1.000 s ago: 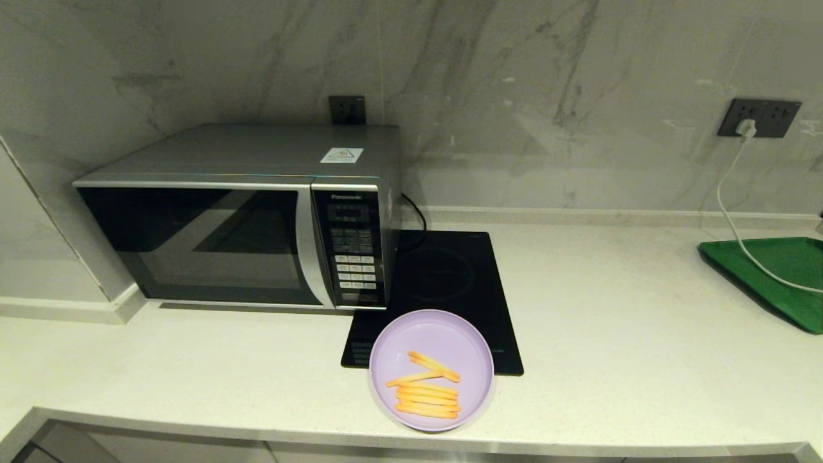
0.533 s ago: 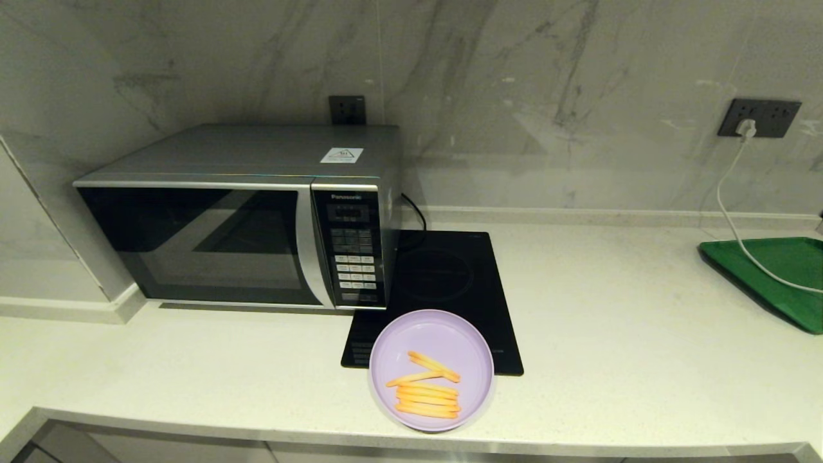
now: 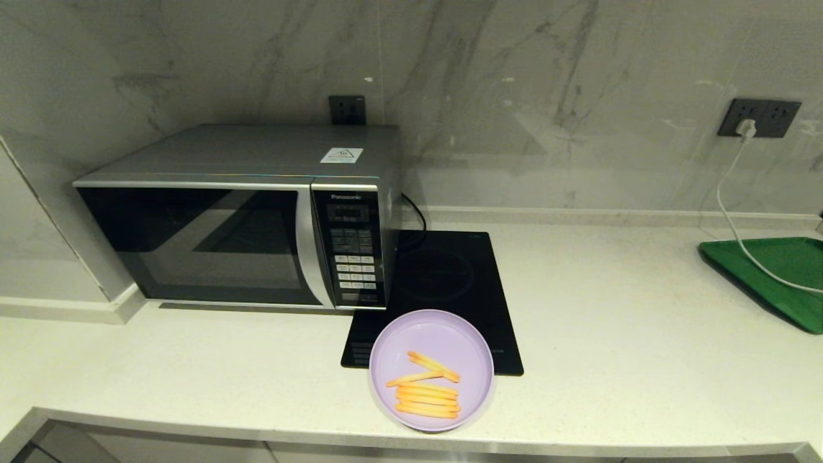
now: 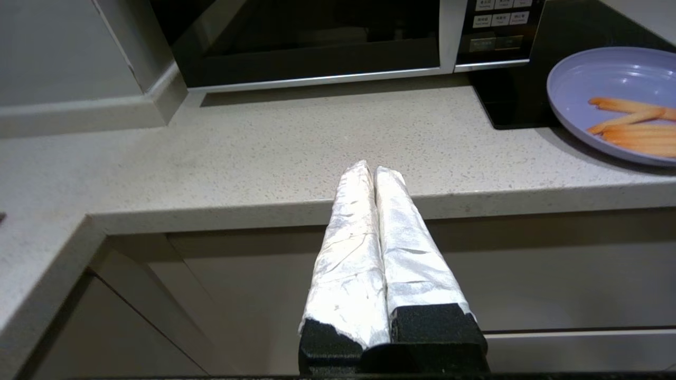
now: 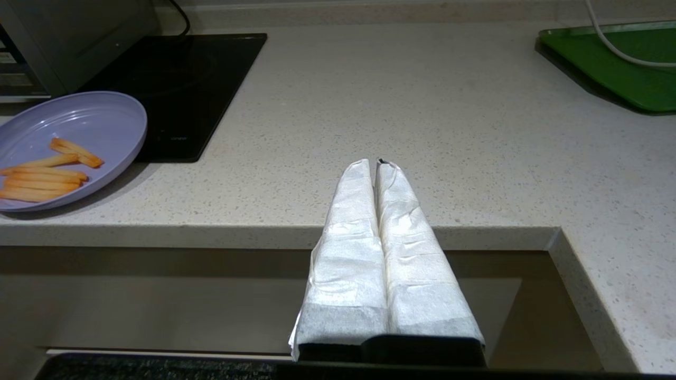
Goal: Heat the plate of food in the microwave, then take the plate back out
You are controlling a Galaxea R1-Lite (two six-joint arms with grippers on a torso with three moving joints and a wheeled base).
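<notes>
- The left end effector (image 4: 374,171) hangs just off the front edge of the table (image 3: 611,334), below its top, clenched on nothing, its two wrapped fingers pressed together.
- The right end effector (image 5: 372,164) is parked the same way further along that edge, also clenched and empty; neither arm shows in the head view.
- The plate of food (image 3: 431,370) sits at the front of the table, its far part overlapping the near corner of the black induction hob (image 3: 450,283), just in front of the microwave's keypad.
- The microwave (image 3: 257,218) stands at the back left with its door closed.
- The plate looks like light, stiff plastic, probably slick; I'd take it by the raised rim on the near side and keep it level.
- The fries (image 3: 425,389) lie loose and would slide if it tips.
- The door has a curved handle on its right side, but the keypad legends are too small to read.
- The inside is hidden behind dark glass.
- The green tray (image 3: 781,276) is cut off at the right edge, a white cable (image 3: 739,238) lying across it.
</notes>
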